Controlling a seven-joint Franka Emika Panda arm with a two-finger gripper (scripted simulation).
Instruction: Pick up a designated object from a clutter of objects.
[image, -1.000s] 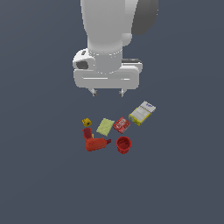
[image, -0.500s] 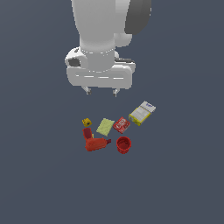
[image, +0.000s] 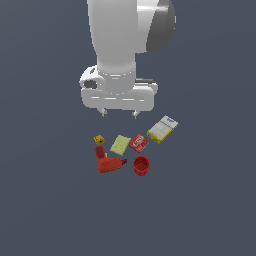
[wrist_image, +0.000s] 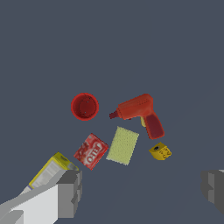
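Red cup (image: 141, 165): stands upright, near the drill-shaped red thing (image: 111, 164).
Gripper (image: 119, 113): high above, fingers spread, holding nothing.
Risk: descent may knock the flat red packet (image: 138, 143).

The setting is one flat, plain floor (image: 45, 210) of dark slate blue-grey, and it fills both the exterior view and the wrist view from edge to edge. It has no pattern, seam or texture. No wall, window, furniture or horizon shows in either view, so where the floor ends cannot be told. The light is even and soft, with no bright patch and no strong shadow anywhere on the surface. In the wrist view the same floor (wrist_image: 166, 48) looks a touch lighter in tone, but just as uniform.
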